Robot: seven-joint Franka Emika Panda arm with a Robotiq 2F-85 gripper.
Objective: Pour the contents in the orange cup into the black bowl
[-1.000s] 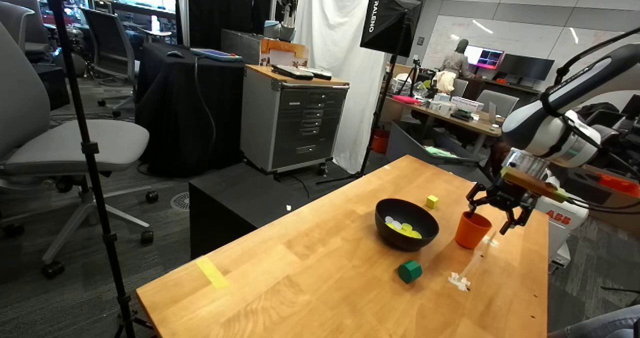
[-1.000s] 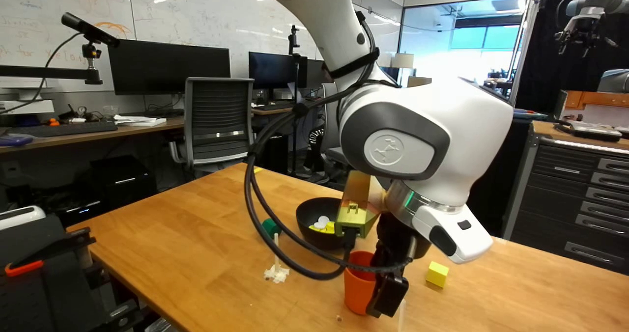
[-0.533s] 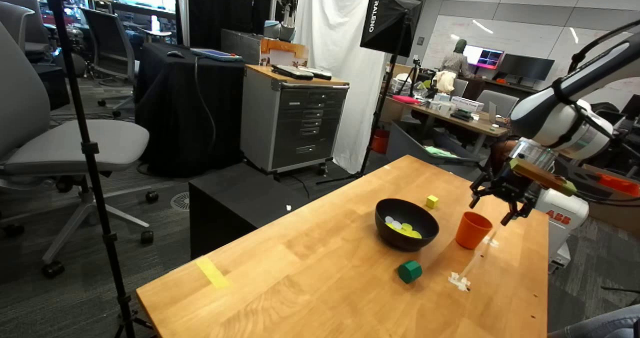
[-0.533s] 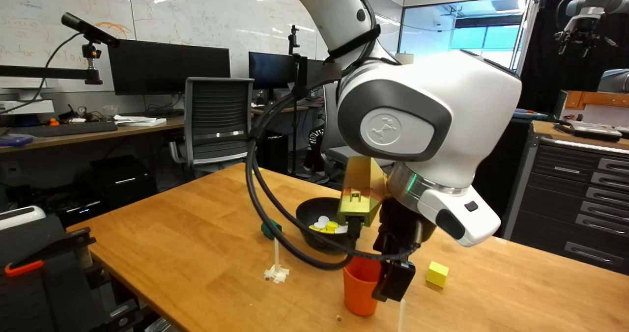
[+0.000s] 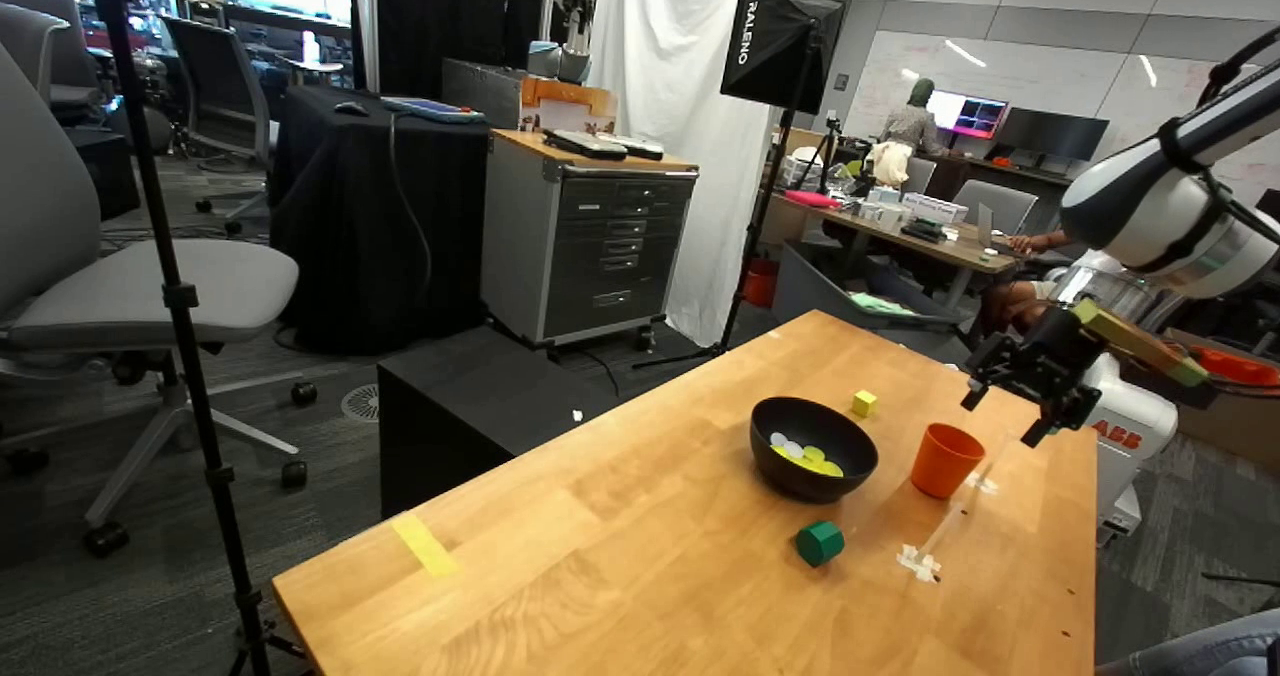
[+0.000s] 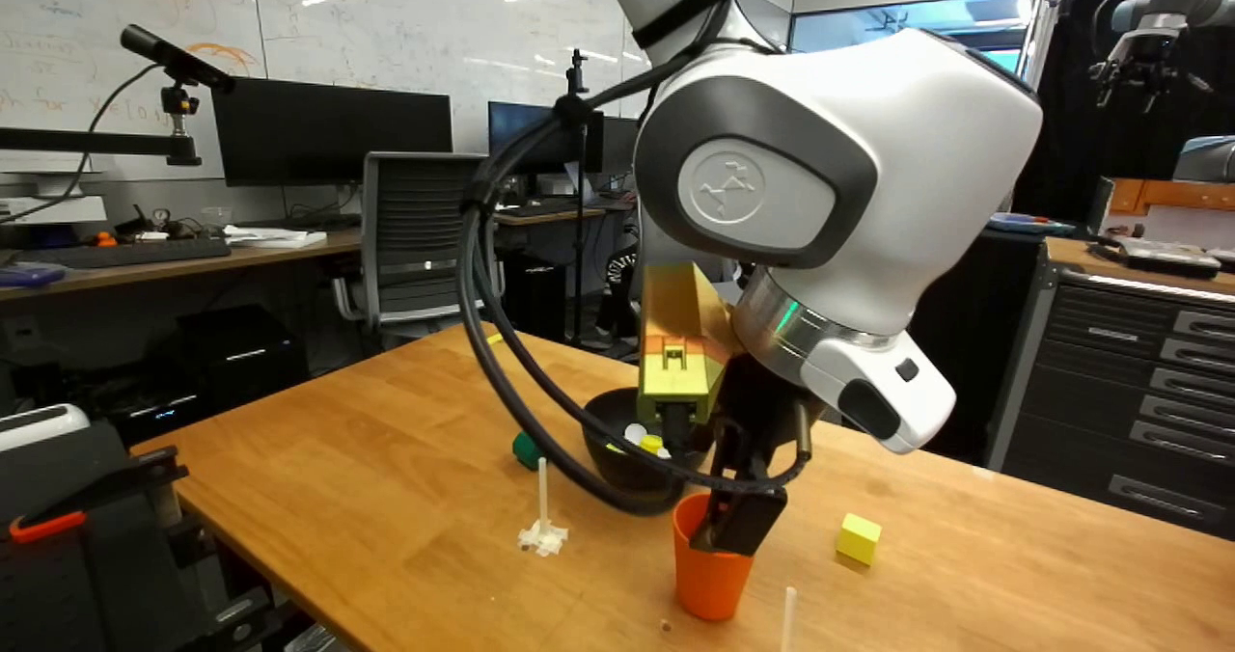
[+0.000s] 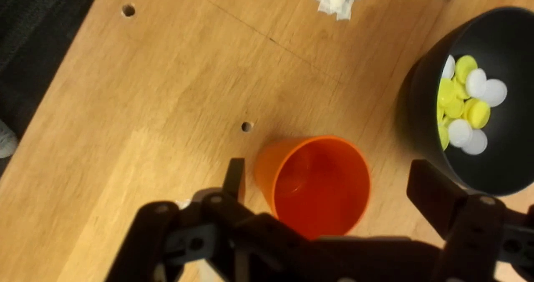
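The orange cup (image 5: 945, 466) stands upright on the table. It also shows in an exterior view (image 6: 709, 580) and, from above with no pieces visible inside, in the wrist view (image 7: 323, 186). The black bowl (image 5: 785, 481) stands beside it and also shows in the wrist view (image 7: 515, 152). The contents, white and yellow round pieces (image 7: 463, 100), lie in the bowl; they also show in an exterior view (image 5: 808, 456). My gripper (image 7: 327, 171) is open and empty above the cup. Its fingertips are apart from the cup. It also shows in an exterior view (image 5: 1002, 419).
A green block (image 5: 820, 544) lies on the table near the bowl. A yellow block (image 5: 865, 403) sits on the bowl's far side; it also shows in an exterior view (image 6: 859, 539). Short pale sticks stand near the cup, one with a taped base (image 6: 543, 536).
My gripper has risen from around the orange cup and backed away from it, staying open. The cup, the bowl and the pieces have not moved.
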